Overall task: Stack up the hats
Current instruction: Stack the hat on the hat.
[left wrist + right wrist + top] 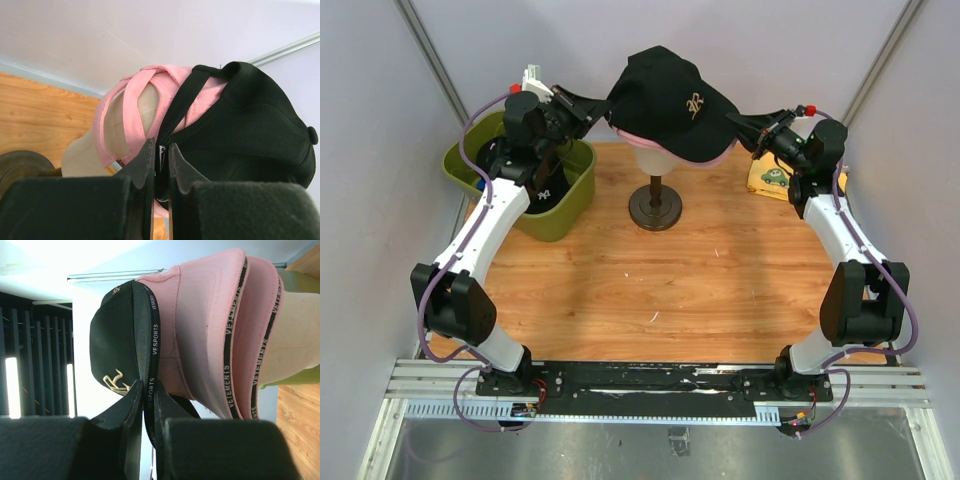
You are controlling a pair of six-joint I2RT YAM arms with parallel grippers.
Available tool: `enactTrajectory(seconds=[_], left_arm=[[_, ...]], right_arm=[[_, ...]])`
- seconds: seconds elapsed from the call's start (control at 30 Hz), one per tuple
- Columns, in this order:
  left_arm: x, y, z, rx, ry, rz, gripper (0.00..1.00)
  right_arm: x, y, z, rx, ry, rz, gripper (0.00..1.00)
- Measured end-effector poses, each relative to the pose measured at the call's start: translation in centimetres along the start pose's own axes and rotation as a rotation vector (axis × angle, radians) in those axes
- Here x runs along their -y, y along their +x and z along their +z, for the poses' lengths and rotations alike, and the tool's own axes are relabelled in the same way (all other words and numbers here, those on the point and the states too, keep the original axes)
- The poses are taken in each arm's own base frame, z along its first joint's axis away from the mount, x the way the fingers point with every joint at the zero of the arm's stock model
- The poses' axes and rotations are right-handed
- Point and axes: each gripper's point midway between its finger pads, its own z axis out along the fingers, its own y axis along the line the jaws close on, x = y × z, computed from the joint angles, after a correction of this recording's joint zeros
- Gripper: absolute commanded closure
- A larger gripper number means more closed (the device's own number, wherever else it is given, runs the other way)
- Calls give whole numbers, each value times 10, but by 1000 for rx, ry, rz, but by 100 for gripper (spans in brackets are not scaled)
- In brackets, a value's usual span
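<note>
While the wooden table (650,290) fills most of the overhead view, everything here sits around the cream mannequin head (650,155) on its dark stand (655,208), at the middle of the far half of the table. Left of the head stands an olive-green bin (560,222). Something dark with a white mark lies inside it, mostly hidden by the left arm.

On the head sit two stacked pink caps (725,156), and the black cap (670,100) with a gold logo lies over them as the top layer, its brim pointing right of the head. From the right wrist, two pink brim edges with lettered tape show stacked under the black brim (145,330).

Left of the head, the left gripper (595,108) is pinched on the black cap's back strap (180,105), its fingers nearly together around the strap. Right of the head, the right gripper (738,125) is clamped on the edge of the black brim, which runs between its fingers.

Further right of the head, beyond that gripper, lies a folded yellow cloth (772,178) with a green car on it.
</note>
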Motion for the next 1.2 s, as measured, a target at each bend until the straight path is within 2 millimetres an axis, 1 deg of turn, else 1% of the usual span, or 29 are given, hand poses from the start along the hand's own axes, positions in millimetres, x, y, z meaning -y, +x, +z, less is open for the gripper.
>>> enactTrajectory(seconds=[0.2,0.27,0.37,0.43,0.67,0.77,0.87,1.03,1.2], left_arm=[[-2,0,1,7,-12,-1,98],[-2,0,1,8,-13,-2,92],[-2,1,1,10,-10,-6,79],[-3,0,2,18,-7,-17,72],[-5,-3,2,38,-19,-54,62],[-6,-6,2,45,-23,-68,59],[-6,-10,1,59,-20,-84,58],[-8,-23,-2,97,-19,-108,57],[-6,-34,-4,125,-7,-115,56]], right_arm=[[4,-1,0,3,14,10,97],[5,-1,0,4,17,9,97],[5,-1,0,4,21,9,95],[4,-1,1,3,22,8,94],[1,-3,4,-3,29,-4,91],[0,-4,5,-4,30,-6,90],[0,-5,7,-5,31,-6,87],[3,-6,8,-11,40,-2,84],[6,-16,5,-2,50,1,83]])
